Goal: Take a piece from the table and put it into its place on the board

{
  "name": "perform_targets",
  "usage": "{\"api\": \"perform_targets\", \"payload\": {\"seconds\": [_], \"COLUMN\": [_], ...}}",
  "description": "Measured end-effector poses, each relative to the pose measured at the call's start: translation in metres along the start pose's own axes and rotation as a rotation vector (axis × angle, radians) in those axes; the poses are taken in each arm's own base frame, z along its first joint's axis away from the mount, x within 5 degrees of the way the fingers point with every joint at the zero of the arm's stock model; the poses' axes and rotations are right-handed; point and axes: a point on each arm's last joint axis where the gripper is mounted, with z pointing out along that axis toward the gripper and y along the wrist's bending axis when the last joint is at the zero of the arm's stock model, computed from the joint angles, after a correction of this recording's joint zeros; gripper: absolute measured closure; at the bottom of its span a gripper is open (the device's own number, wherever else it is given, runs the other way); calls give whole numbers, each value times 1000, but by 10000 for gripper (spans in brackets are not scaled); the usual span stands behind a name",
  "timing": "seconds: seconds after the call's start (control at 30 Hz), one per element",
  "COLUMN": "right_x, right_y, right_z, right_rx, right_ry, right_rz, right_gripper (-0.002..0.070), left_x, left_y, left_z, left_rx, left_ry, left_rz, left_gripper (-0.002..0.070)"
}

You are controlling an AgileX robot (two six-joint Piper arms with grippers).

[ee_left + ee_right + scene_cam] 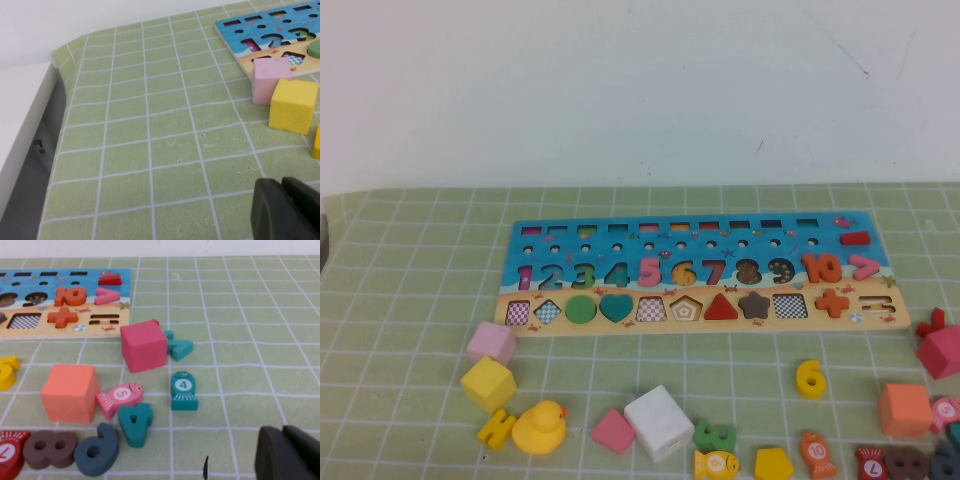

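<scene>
Hands parked: left hand (282,210), right hand (285,452), both closed.

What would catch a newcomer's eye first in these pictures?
The long blue-and-tan board lies mid-table, with a loose yellow 6 on the green mat just in front. A yellow rubber duck sits at front left among blocks. The left gripper and right gripper are both shut, parked in the air near the table's front corners.
</scene>
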Motion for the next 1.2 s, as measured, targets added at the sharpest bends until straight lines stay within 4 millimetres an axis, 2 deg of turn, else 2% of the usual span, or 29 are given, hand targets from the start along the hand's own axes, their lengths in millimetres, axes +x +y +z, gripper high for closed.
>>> {"api": "perform_targets", "payload": {"seconds": [0.9, 1.03, 1.2], "right_x": [-1, -5, -21], "right_y": [0, -1, -1], "right_z": [1, 1, -2], "right_rx": [3, 7, 17], "right_ry": [-17, -82, -257], "right_rz": [-5, -5, -5], "right_gripper": [679, 679, 679], "left_x": [0, 0, 0], "left_y": [0, 0, 0], "left_z": [0, 0, 0], "left_rx": [0, 0, 0], "left_ry": [0, 0, 0], "left_rz": [0, 0, 0], "left_gripper": [677, 677, 677]}}
